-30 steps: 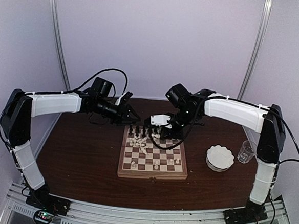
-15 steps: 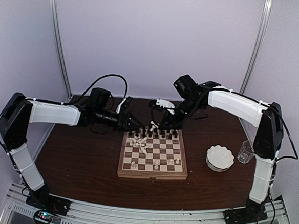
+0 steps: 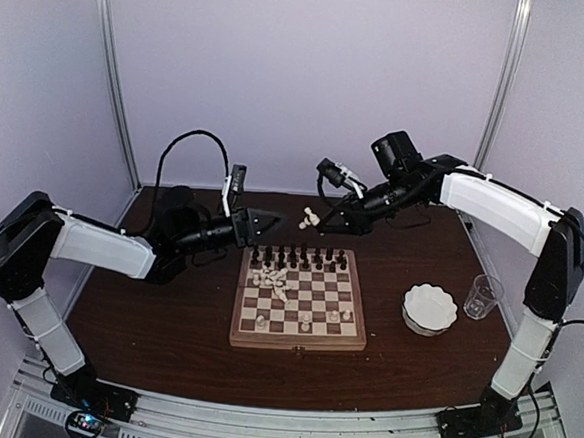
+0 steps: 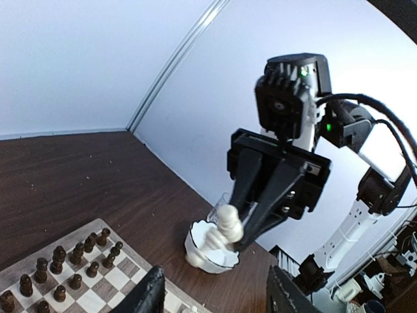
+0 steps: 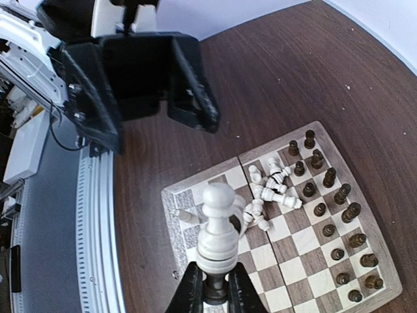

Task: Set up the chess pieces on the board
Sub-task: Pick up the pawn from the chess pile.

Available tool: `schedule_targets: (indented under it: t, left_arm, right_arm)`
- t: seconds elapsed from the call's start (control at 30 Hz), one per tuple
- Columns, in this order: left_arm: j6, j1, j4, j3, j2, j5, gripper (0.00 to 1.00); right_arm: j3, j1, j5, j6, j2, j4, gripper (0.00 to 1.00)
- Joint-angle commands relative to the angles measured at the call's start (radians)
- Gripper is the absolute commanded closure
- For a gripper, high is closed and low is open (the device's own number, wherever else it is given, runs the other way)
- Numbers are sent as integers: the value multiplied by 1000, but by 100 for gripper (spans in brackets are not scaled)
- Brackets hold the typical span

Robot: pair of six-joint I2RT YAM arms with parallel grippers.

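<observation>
Chess pieces are only part set: two cream-white turned pieces hang raised over the far side of the square checkered wooden board (image 3: pixel 298 342), pinched together in the right jaws. The left jaws gape wide and empty near them. A slip from so slim a grip could drop it onto the upright dark brown pieces (image 3: pixel 299 257). Fallen cream pieces (image 3: pixel 271 276) clutter the left squares; a white scalloped bowl (image 3: pixel 430 309) and clear cup (image 3: pixel 482 295) stand rightward on the dark bench (image 3: pixel 165 310)
</observation>
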Motion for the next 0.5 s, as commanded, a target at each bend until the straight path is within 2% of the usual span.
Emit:
schedule_targets:
  t: [0.0,0.2,0.47]
  left_arm:
    - [-113,-33,388,-27,98,-123,47]
    - [-159,-67,534,31,216,-93,47]
    - [-164,-101,536,75,232,-34,46]
  right_arm:
    - [-47,3,-119,138,-62,108,95]
    - [-66,4,-155,160,-92,111,95]
    - [-74,4,-156,165,-115,121,94]
